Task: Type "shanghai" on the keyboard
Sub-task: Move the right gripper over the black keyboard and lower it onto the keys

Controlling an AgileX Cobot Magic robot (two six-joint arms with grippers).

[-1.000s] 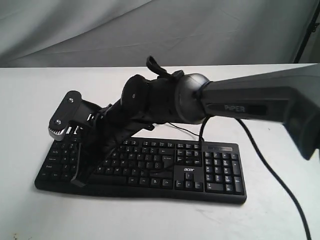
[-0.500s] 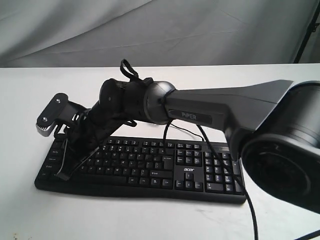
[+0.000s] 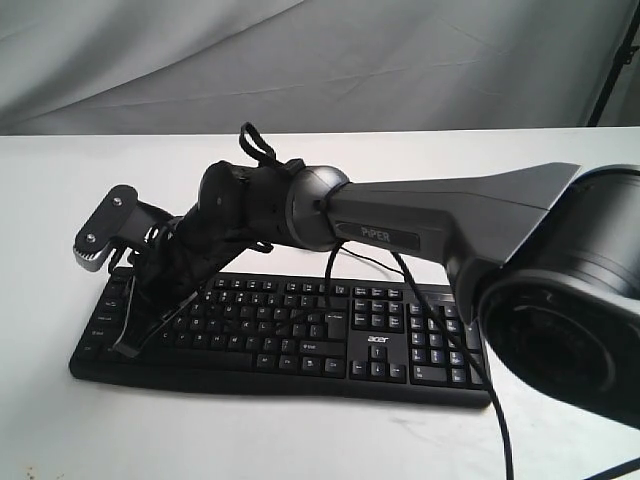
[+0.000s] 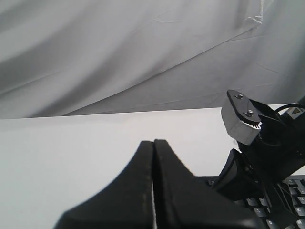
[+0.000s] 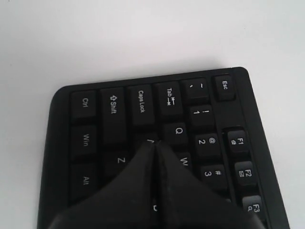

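Right pincer first: I read its two fingers pressed flat together with nothing between them, the joined tip pointing down at the left end of the keyboard. From the right wrist view that tip covers the key just beside Caps Lock, in the row between Q and Z. The key's legend is mostly hidden, and I cannot tell whether the tip touches the cap or hangs just above it.

On my exterior view the same pincer slants down over the left-hand keys of the keyboard. The right arm carries it, stretching in from the right and across the middle, with a grey bracket at its wrist.

The keyboard lies flat on the white table, long side across the view. Its number pad is at the right end and the white acer logo just left of that.

The left pincer is closed too, only a thin seam showing between its fingers, and it grips nothing. It is held out over bare table, apart from the keyboard, whose corner shows at the edge of the left wrist view below the grey bracket.

Grey cloth hangs behind the table.
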